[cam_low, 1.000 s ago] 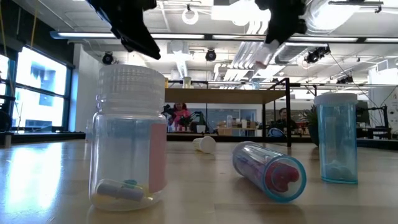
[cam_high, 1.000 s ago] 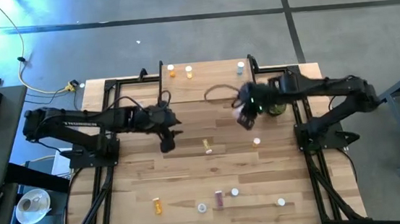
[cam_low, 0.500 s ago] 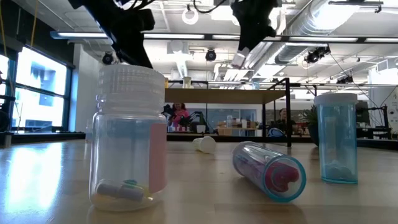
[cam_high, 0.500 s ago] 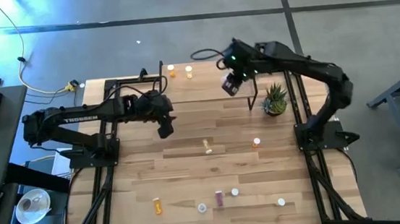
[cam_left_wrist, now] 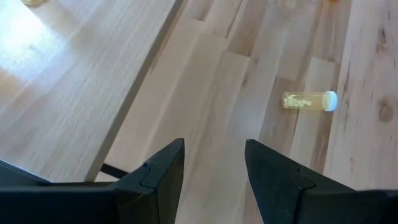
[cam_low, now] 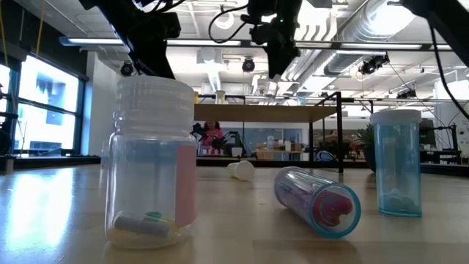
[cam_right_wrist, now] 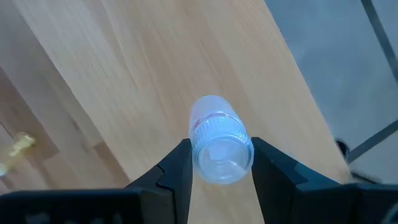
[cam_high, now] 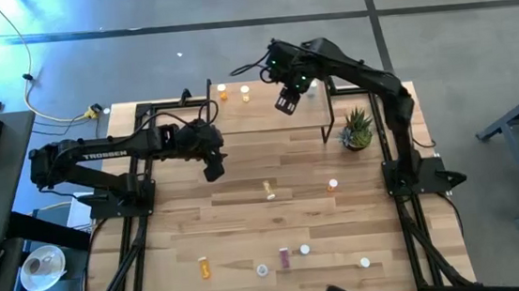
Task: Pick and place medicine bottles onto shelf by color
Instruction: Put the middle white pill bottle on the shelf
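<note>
We see the right gripper (cam_right_wrist: 214, 163) clamped on a pale bottle (cam_right_wrist: 214, 140) (white cap toward the wrist camera), its long axis running away toward the shelf (cam_high: 266, 107) top beneath it. The right arm reaches high over the shelf. The left gripper (cam_left_wrist: 214, 165) hovers spread, empty, above the table (cam_high: 247, 222).

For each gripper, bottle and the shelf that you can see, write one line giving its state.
Right gripper: shut on a clear bottle, above the shelf.
Left gripper: open, empty, over the table.
Yellow bottle: lying on its side.
Shelf bottles: upright.
Front clear bottle: upright, capped.
</note>
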Robot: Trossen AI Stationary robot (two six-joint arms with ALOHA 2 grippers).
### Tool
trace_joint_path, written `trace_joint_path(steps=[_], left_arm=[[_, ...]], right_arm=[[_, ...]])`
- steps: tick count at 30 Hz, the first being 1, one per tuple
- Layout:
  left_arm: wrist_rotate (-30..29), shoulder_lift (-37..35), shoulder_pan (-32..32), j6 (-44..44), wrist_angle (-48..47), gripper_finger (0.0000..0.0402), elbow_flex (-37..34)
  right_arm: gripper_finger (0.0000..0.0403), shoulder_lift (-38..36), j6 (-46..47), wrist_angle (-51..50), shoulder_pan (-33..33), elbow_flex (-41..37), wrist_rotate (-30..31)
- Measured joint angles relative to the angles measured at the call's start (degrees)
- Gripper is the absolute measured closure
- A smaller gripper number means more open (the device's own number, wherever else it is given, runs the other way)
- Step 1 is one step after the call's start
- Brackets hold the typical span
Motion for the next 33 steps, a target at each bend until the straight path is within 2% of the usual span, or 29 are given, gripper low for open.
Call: trace_joint_path(steps=[12,33], left_arm=[[-0.02,0.02,0.00,0.00,0.01,0.0241,0.00],[-0.13,0.04,0.00,1.51,0.03,0.0241,-0.02]], right_arm=[[0.0283,4.35,-12.21,2.88,-0.13,1.21,0.08],[0.0275,4.45,-15.09,4.76,-2.20,-0.01,-0.49]])
